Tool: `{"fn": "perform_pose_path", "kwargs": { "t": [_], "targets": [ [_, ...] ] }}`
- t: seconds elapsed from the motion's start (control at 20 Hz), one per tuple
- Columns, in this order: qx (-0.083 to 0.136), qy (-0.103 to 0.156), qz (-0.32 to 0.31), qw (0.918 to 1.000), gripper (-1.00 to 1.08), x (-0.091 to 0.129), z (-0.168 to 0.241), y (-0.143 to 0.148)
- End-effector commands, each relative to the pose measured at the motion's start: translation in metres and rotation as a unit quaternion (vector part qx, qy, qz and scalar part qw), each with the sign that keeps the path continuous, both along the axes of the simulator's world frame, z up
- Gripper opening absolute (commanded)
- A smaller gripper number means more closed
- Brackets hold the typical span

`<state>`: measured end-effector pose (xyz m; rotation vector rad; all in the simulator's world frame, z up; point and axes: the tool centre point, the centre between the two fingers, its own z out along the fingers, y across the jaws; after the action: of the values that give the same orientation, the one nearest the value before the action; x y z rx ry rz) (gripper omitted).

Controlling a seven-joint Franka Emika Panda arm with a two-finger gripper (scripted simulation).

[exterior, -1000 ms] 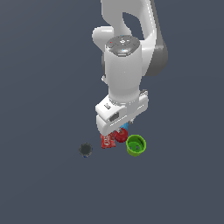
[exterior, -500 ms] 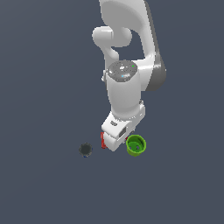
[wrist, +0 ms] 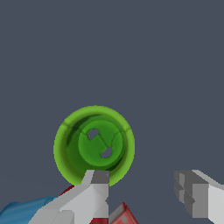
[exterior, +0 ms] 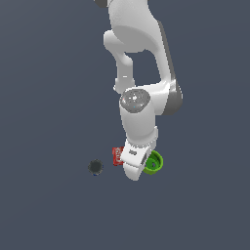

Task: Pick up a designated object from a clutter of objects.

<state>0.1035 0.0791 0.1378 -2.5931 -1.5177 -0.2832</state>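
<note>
Item: round hollow bright green plastic cup [wrist: 94,146], upright, mouth up; my gripper [wrist: 142,188] spread wide, empty, one finger [wrist: 97,189] over its rim to straddle the wall.

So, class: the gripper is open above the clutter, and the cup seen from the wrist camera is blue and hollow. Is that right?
Not quite: the cup is bright green, not blue, as the wrist view shows; only a sliver of blue appears beside one finger. The rest holds: the gripper is open above the clutter, and the cup is hollow.
</note>
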Motion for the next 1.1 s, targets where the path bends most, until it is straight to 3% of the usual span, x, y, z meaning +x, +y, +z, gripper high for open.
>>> {"fn": "perform_pose_path", "kwargs": {
  "t": [0.0, 0.5, 1.05],
  "targets": [
    [0.004, -0.008, 0.023, 0.9997, 0.28, 0.003, -0.010, 0.003],
    [0.012, -0.025, 0.074, 0.9968, 0.28, 0.008, -0.033, 0.010],
    [0.013, -0.027, 0.079, 0.9964, 0.28, 0.010, -0.044, 0.013]
  ]
}}
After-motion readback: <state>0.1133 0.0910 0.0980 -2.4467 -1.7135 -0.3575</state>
